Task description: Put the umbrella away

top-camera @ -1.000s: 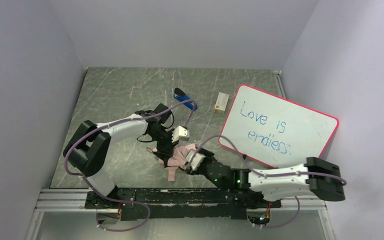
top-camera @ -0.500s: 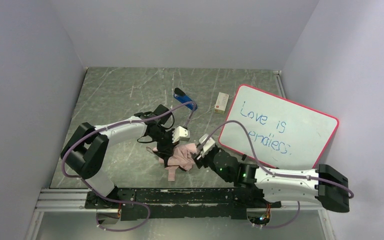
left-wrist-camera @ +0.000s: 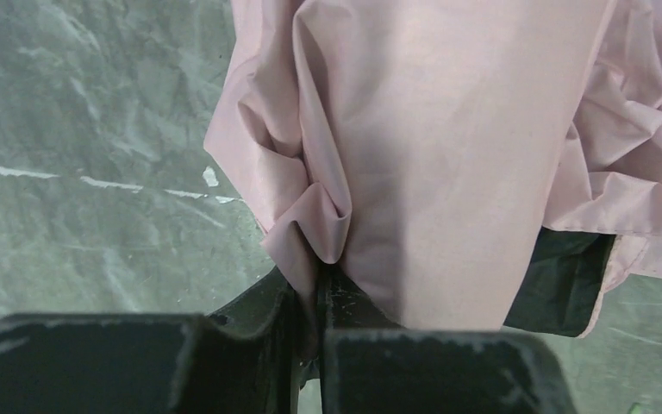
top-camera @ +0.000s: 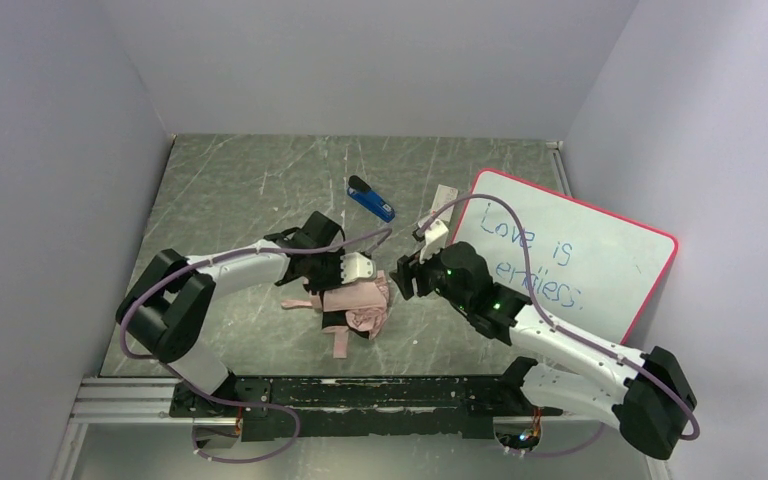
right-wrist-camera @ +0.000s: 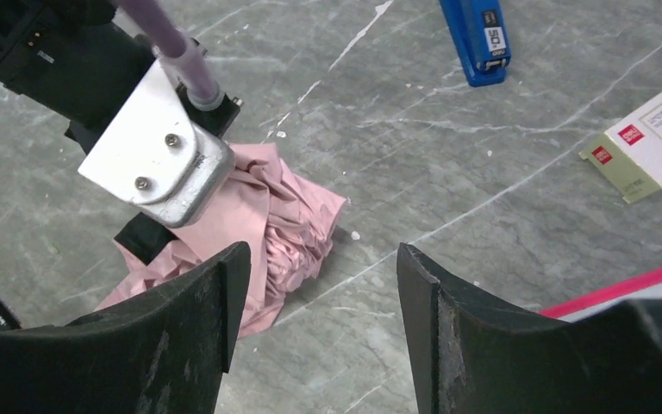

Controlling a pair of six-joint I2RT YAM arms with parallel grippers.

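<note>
Two jaws of the left gripper point(left-wrist-camera: 317, 285) are pressed together on a fold of the umbrella point(left-wrist-camera: 448, 155), pinning its pink fabric, likely so the bundle holds its shape. The right gripper point(right-wrist-camera: 319, 285) hangs wide apart and empty just beside it, seemingly placed to gather loose cloth. The umbrella lies crumpled toward the middle of the tabletop's point(top-camera: 240, 180) near edge, well apart from the stapler point(top-camera: 371, 200).

Items counted: one umbrella point(top-camera: 358, 303); one stapler point(top-camera: 371, 200); one small box point(right-wrist-camera: 651, 138); one whiteboard point(top-camera: 580, 250); one table point(top-camera: 240, 180); two arms, left arm point(top-camera: 240, 265) and right arm point(top-camera: 560, 340); two grippers, left gripper point(left-wrist-camera: 319, 297) and right gripper point(right-wrist-camera: 321, 259), each with two fingers point(right-wrist-camera: 194, 336).
</note>
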